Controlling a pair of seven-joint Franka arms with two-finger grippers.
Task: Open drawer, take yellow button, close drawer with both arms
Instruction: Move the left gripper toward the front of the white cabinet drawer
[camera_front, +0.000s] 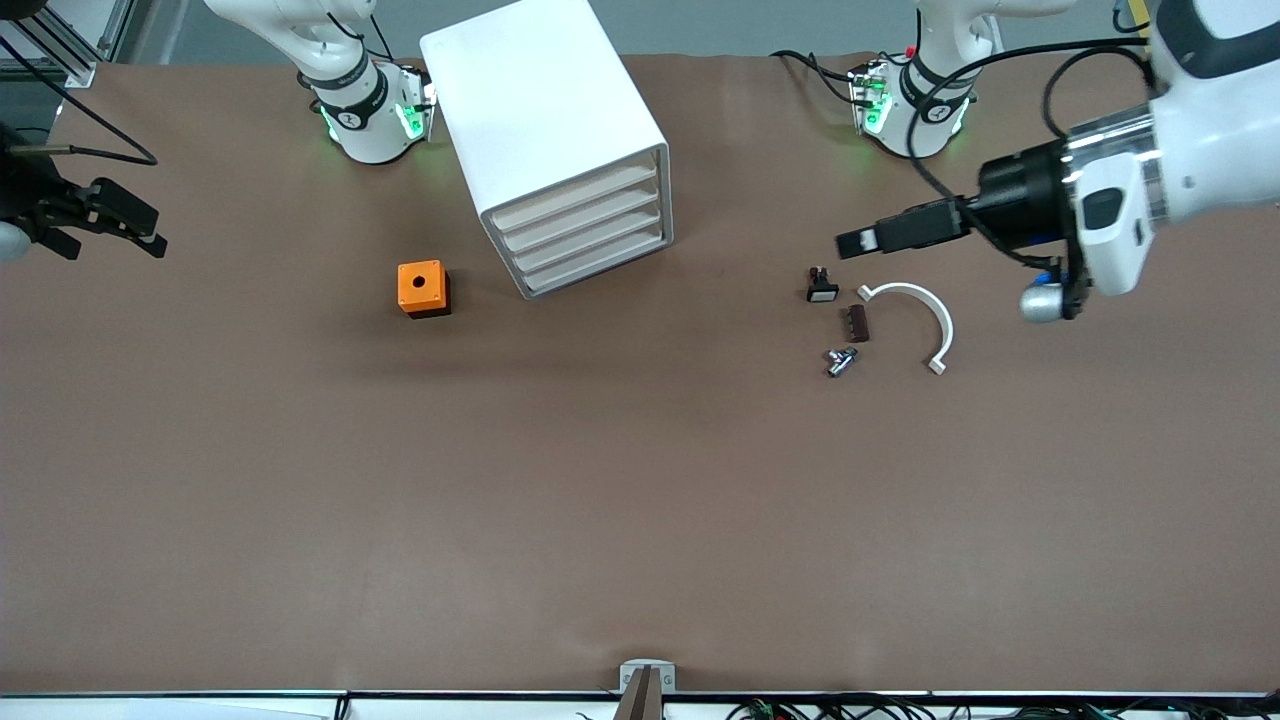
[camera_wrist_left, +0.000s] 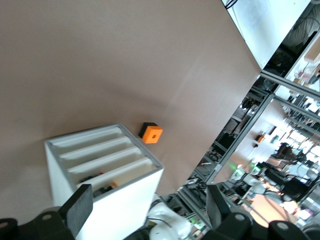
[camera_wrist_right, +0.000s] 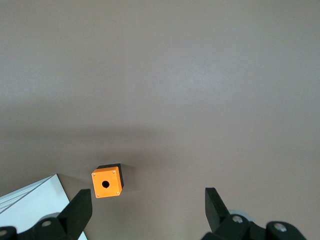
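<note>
The brown table (camera_front: 640, 520) carries everything. On it, toward the robots' bases, stands the white cabinet (camera_front: 545, 130) with 4 shallow drawers, turned at an angle. The drawer (camera_front: 578, 196) wanted is the uppermost of the 4, and it sits shut, flush with the 3 below it. It looks like light, stiff plastic that should slide easily; its front lip is thin and smooth, so a fingertip hooked under that lip near the middle seems the safest hold, while the other arm may need to steady the light cabinet so it does not skid.

The 2 arms hang above the table's ends. The left gripper (camera_front: 860, 240) hovers over the small parts at its end, jaws spread wide and holding nothing. The right gripper (camera_front: 125, 225) hovers at the other end, likewise wide apart and empty.

The orange box (camera_front: 423, 288) with a round hole lies beside the cabinet, nearer the front camera. Toward the left arm's end lie a white curved bracket (camera_front: 925, 315), a small black part with a white face (camera_front: 821, 287), a dark brown block (camera_front: 857, 323) and a small metal fitting (camera_front: 840, 360).

The button is not plainly visible; the left wrist view shows small dark and orange bits (camera_wrist_left: 102, 186) inside a drawer, too small to identify. It would be tiny, rigid and apt to roll, best pinched across its body.
</note>
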